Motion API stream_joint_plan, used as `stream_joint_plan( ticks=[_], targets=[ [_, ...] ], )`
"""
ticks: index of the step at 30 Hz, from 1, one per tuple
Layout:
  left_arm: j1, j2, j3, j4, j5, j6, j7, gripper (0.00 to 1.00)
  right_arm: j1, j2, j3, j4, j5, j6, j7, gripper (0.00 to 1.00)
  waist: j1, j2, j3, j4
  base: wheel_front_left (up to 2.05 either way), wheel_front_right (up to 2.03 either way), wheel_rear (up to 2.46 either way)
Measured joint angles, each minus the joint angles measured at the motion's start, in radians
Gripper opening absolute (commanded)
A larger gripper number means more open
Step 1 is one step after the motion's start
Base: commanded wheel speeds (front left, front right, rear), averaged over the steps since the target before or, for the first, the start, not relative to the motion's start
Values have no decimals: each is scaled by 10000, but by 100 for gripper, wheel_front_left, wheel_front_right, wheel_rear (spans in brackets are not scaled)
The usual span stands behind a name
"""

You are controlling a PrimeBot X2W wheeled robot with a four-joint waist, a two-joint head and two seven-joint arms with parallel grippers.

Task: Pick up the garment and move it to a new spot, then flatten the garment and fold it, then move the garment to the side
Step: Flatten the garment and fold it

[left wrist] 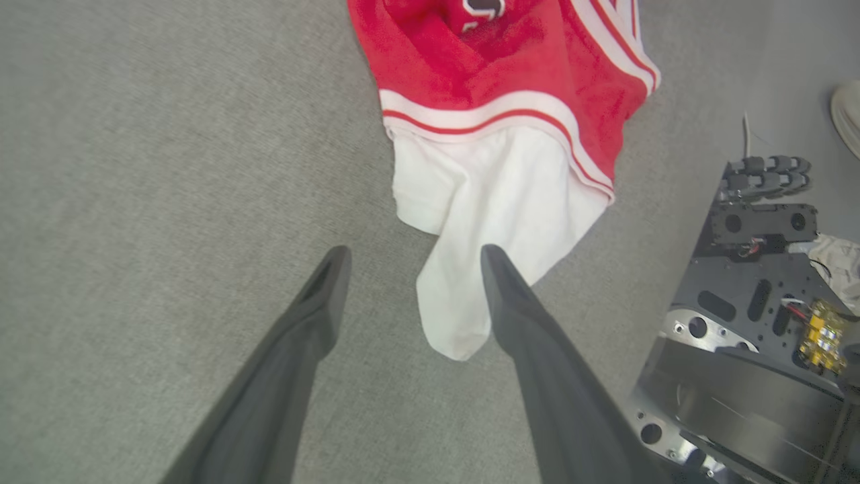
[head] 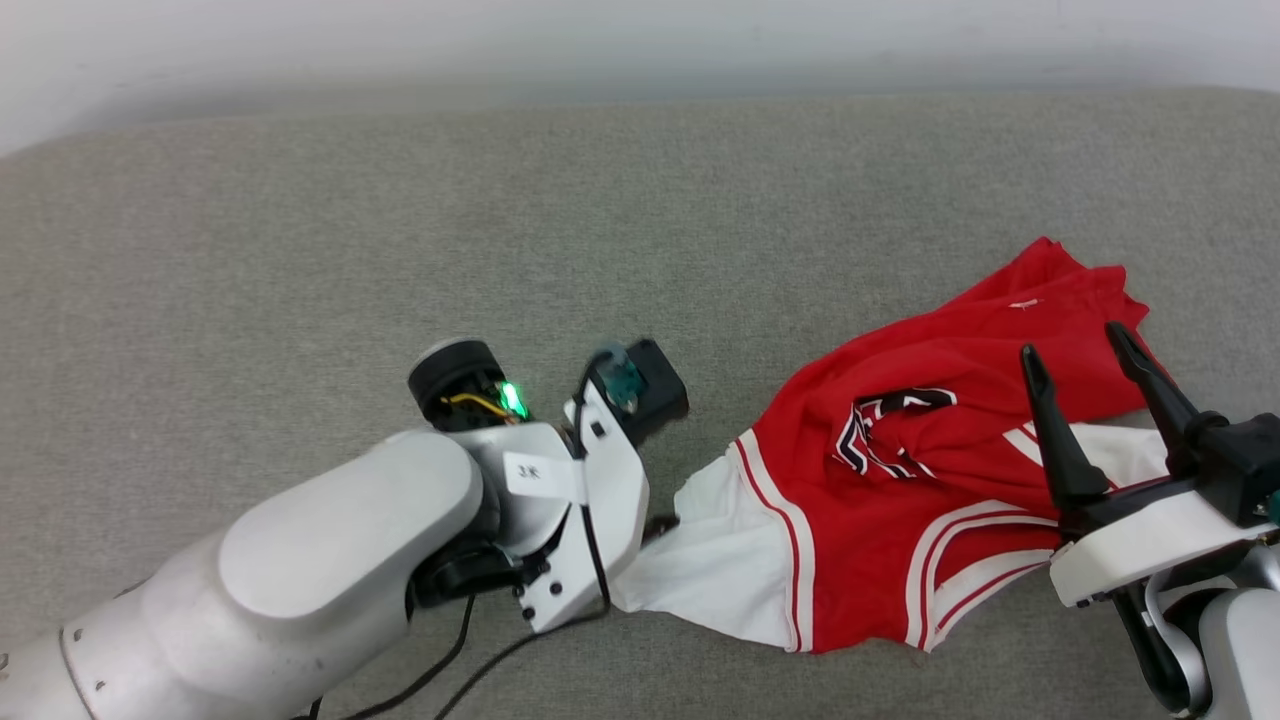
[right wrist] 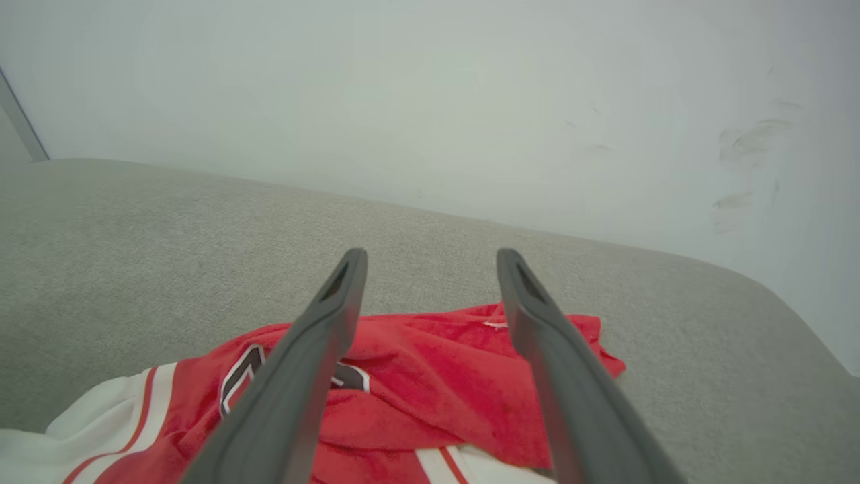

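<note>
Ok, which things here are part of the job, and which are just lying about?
Job: the garment, crumpled on the grey cushion; left gripper, open at its white sleeve; right gripper, open above it.
Lying about: the robot's base plate; its small wheels; the white wall.

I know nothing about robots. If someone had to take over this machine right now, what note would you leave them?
Left gripper: open, fingers either side of the end of the white sleeve; holding nothing.
Right gripper: open, over the garment, holding nothing.
The garment lies crumpled on the grey padded surface, towards the robot's right.
Done: no flattening or folding shows.
Left to do: grasp it, spread it flat, fold it, move it aside.
</note>
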Motion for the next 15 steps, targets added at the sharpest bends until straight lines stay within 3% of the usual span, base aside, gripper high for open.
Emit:
stream_joint_plan(
  ticks=[5, 15],
  targets=[
    [-477, 36, -1081, 146, -464, 0, 779, 100, -231, 50, 159, 81, 8, 2, -77, 100, 0, 1, 359, -240, 0, 0, 0],
    [129, -334, -1204, 945, 73, 0, 1973, 100, -835, 159, 336, 539, 19, 0, -428, 100, 0, 1, 1107, -669, 0, 0, 0]
  ],
)
